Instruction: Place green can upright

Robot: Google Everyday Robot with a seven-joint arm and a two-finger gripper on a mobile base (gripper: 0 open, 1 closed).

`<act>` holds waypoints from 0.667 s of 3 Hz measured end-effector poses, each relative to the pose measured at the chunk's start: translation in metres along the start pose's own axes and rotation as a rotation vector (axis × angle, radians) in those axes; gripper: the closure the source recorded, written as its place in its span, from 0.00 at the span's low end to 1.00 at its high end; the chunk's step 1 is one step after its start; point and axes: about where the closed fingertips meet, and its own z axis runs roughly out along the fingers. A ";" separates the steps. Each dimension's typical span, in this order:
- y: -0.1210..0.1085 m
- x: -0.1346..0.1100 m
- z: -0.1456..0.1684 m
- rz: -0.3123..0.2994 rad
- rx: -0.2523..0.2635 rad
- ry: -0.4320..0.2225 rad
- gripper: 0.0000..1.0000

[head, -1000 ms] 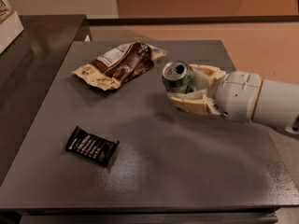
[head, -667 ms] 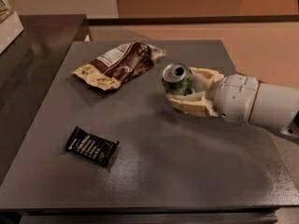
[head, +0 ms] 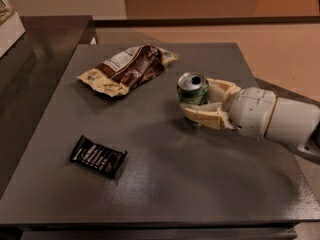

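Observation:
The green can (head: 193, 90) is a small dark green drink can with a shiny silver pull-tab top. It stands upright, a little tilted, right of the middle of the grey table (head: 165, 179). My gripper (head: 198, 100) reaches in from the right on a white arm. Its cream fingers (head: 202, 116) sit on both sides of the can and are closed on it. The can's lower part is hidden behind the near finger, so I cannot tell whether it touches the table.
A crumpled brown and cream snack bag (head: 126, 69) lies at the back left of the can. A flat black packet (head: 98, 156) lies at the front left. A dark counter (head: 35, 44) adjoins the table's left side. The table's edges drop off at the front and right.
The gripper and the can have barely shifted. The can stays in the fingers at the same spot.

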 end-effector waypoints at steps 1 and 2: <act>-0.001 0.005 -0.002 0.038 0.003 -0.027 1.00; -0.001 0.009 -0.002 0.069 -0.006 -0.054 1.00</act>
